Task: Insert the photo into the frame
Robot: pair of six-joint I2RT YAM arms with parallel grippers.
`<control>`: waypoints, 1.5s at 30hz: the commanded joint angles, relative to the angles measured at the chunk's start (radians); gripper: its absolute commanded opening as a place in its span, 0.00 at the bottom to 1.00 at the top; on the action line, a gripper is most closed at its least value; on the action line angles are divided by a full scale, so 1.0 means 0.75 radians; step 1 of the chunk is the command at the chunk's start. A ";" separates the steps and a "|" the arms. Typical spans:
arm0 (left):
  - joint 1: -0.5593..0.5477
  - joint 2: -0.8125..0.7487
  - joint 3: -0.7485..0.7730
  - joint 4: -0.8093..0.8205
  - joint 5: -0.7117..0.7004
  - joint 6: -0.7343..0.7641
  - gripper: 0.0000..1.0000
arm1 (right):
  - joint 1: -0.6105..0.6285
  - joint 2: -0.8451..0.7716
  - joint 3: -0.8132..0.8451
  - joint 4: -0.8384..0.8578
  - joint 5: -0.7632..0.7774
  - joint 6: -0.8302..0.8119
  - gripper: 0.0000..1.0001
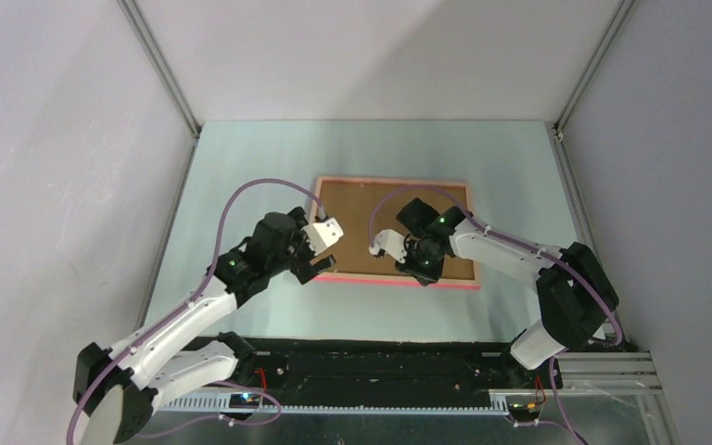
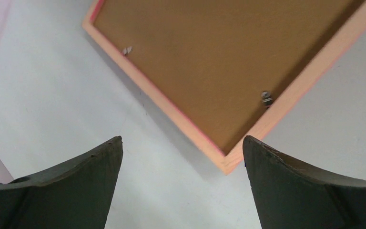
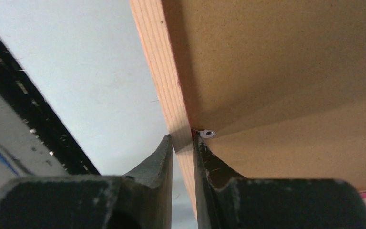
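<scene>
Photo is not to be seen in any view, and whether it lies hidden under the board cannot be told. The frame point(image 1: 391, 180) is laid back-up on the table point(image 1: 260, 167), well out from the arm bases, and its opening is filled by the brown backing board point(image 1: 352, 209), which sits flush inside the salmon border; nothing else is seen held in it. The right gripper point(image 3: 182, 136) is set low at the near rail, its fingers drawn narrow and pinched across the full width of that border, just beside a small metal tab point(image 3: 208, 133). The left gripper point(image 2: 182, 140) is held wide apart and empty above the near left corner of the frame, touching nothing. Trouble is most likely to be caused by the single hold: the rail is caught by one gripper only, so that it could be lost if the edge is raised, and the frame would then be dropped or skewed. With the left claw not bracing the corner, the frame could also be dragged across the smooth table instead of being lifted. Should the tabs be turned loose, the board, and the pane beneath it, might be tipped out when one side is raised, so that the photo could not be seated cleanly.
</scene>
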 commanded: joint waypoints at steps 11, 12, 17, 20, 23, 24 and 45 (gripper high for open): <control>-0.424 0.112 0.324 -0.118 -0.120 0.359 1.00 | -0.276 0.006 0.629 -0.581 -0.450 -0.099 0.00; -0.451 0.157 0.354 -0.119 -0.126 0.378 1.00 | -0.287 0.022 0.684 -0.635 -0.465 -0.110 0.00; -0.483 0.377 0.492 -0.119 -0.148 0.448 0.99 | -0.336 0.051 0.813 -0.750 -0.513 -0.134 0.00; -0.488 0.472 0.564 -0.117 -0.158 0.470 0.96 | -0.353 0.059 0.844 -0.779 -0.531 -0.145 0.00; -0.488 0.565 0.614 -0.118 -0.179 0.488 0.90 | -0.376 0.070 0.865 -0.811 -0.550 -0.154 0.00; -0.488 0.581 0.629 -0.117 -0.185 0.494 0.88 | -0.381 0.073 0.868 -0.813 -0.554 -0.158 0.00; -0.513 0.610 0.756 -0.198 -0.223 0.357 0.00 | -0.599 -0.143 0.869 -0.643 -0.510 0.013 0.74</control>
